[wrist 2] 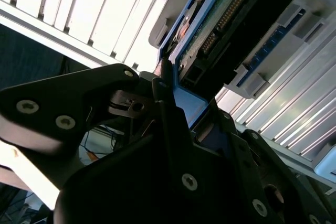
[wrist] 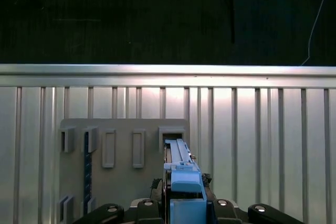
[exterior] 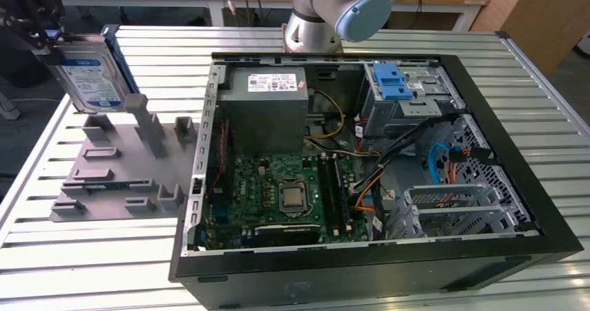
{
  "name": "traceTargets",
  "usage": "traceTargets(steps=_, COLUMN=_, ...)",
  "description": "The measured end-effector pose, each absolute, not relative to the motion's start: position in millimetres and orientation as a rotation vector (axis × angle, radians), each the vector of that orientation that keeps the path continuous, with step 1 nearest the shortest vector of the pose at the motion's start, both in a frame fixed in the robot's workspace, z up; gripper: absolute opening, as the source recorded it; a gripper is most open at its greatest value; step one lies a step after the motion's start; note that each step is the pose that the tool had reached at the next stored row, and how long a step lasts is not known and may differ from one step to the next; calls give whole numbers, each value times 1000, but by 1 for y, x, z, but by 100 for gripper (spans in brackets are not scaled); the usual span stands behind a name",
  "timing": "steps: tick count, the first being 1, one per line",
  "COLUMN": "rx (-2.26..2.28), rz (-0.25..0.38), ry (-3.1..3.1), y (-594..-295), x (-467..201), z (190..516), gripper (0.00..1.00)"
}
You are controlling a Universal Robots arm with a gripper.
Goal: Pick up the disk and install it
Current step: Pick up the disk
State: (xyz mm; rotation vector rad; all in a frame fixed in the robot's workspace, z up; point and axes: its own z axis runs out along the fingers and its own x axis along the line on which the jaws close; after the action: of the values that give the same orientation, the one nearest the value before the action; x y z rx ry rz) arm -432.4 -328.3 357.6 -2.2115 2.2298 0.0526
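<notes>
We see the gripper (exterior: 43, 40) at the ext. view's far left, jaws clenched on the upper edge of the disk (exterior: 90, 83), which hangs upright, label showing. It's just over the grey holder plate (exterior: 92, 160) on the bench (exterior: 110, 269), well apart from the open PC case (exterior: 369, 186). We can't tell if its lower edge is clear of the slot (wrist: 172, 132). The edge-on grip prob. keeps it vertical, in line w/ that slot.
</notes>
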Motion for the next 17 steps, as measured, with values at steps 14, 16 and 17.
traceTargets(steps=14, rx=-2208, rz=60, ry=2226, y=-328, x=-432, z=378, gripper=36)
traceTargets(steps=16, rx=-2207, rz=62, ry=2225, y=-328, x=-432, z=381, gripper=36)
traceTargets(steps=17, rx=-2206, rz=63, ry=2225, y=-328, x=-432, z=382, gripper=36)
